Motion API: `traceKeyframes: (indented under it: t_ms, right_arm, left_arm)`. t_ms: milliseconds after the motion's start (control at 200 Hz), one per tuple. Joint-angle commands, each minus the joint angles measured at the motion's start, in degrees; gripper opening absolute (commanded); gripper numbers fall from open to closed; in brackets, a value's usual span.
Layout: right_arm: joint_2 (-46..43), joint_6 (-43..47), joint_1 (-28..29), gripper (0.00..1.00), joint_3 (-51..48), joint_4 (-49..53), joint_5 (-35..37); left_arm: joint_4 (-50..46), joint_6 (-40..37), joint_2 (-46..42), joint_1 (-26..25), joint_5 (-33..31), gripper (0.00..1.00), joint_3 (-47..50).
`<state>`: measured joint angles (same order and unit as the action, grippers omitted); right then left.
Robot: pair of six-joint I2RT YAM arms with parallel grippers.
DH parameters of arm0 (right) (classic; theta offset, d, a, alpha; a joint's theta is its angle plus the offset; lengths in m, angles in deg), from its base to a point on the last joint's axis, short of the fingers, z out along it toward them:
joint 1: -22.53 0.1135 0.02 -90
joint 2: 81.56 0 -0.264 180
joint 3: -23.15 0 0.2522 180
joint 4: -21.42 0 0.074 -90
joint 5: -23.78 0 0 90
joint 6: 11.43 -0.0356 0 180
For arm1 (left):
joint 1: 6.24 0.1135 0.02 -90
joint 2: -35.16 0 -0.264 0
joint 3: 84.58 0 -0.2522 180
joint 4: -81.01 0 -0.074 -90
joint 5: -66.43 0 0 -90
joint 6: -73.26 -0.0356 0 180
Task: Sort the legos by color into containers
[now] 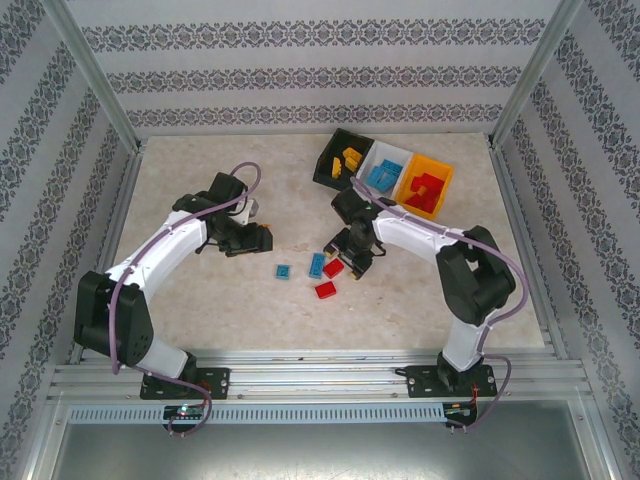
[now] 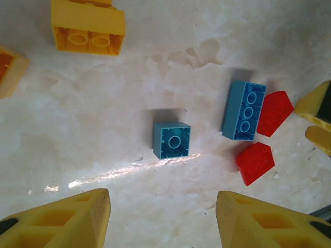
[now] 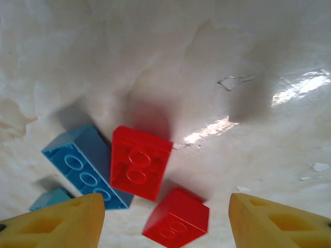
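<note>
Top external view: sorting well along, I'd judge; a few legos lie loose on the table.
Left gripper: fingers apart, empty, above the small blue brick.
Long blue brick: just beside two red bricks.
Right gripper: fingers apart, empty, over the red bricks, one seemingly touching the long blue.
Containers: back right, part filled.
Next: lower, close on one brick alone.

walls: white, grey floral bands | tabletop: beige marble, glossy | frame: aluminium rails
</note>
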<state>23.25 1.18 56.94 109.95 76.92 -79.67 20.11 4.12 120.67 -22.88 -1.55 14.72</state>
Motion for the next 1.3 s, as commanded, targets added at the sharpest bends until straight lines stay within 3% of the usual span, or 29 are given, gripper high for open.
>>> traceKeyframes:
  t_ms: [0,390,749,924,1154,1299]
  right_arm:
    - [3.1,-5.2,1.0,0.66,3.5,2.1,2.7]
    - [7.2,-9.3,1.8,0.66,5.4,6.2,2.1]
    - [10.5,-6.2,0.3,0.51,6.7,4.2,-1.2]
    - [9.5,-2.6,-2.4,0.35,8.4,5.2,-1.2]
    - [6.0,2.2,-9.2,0.33,8.6,1.3,-4.8]
    - [7.2,8.1,-16.3,0.33,15.8,0.4,-10.1]
  left_arm:
    - [0.9,-3.0,-1.3,0.7,1.3,0.57,0.8]
    - [0.2,-3.4,2.3,0.9,1.9,0.57,-1.1]
    - [-0.3,-3.4,6.6,2.7,2.5,0.57,-3.3]
    - [-0.8,-3.4,9.6,4.2,2.8,0.57,-5.5]
    - [-0.2,-3.1,12.8,4.6,2.2,0.57,-7.6]
    - [1.9,0.0,14.7,4.5,1.1,0.57,-10.2]
